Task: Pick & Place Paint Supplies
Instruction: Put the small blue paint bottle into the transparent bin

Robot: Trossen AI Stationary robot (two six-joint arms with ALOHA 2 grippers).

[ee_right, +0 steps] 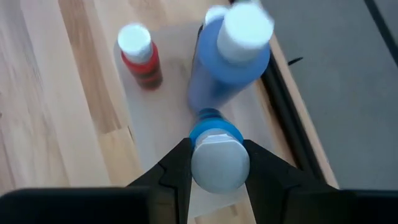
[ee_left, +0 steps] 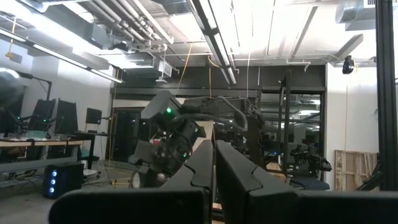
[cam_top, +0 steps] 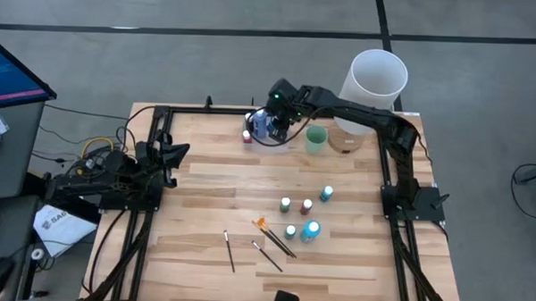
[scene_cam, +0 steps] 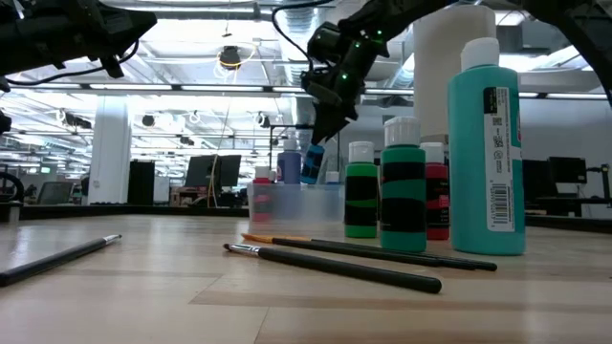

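My right gripper (cam_top: 274, 118) hangs over the table's far edge, shut on a small blue paint bottle (scene_cam: 313, 164) with a pale cap. Under it stands a clear tray (scene_cam: 296, 203) that holds a red bottle (ee_right: 140, 57) and a larger blue bottle (ee_right: 231, 62), both upright. Several more bottles (cam_top: 306, 206) stand upright mid-table. Near them an orange brush (cam_top: 264, 224) and dark-handled brushes (cam_top: 230, 250) lie flat. My left gripper (cam_top: 180, 150) waits shut at the table's left side, tipped upward, touching nothing. My right gripper pinches the small blue bottle at its pale cap (ee_right: 214, 163), one finger (ee_right: 176, 168) on each side. The fingers slant steeply down from above, and the bottle runs along them. It hangs tilted, cap end up, lifted clear above the tray.
A pale green cup (cam_top: 317, 139) stands just right of the tray, and a tall white cylinder (cam_top: 375, 78) rises at the far right corner. A tall teal bottle (scene_cam: 486, 143) stands close to the low camera. Bare wood lies left of the brushes.
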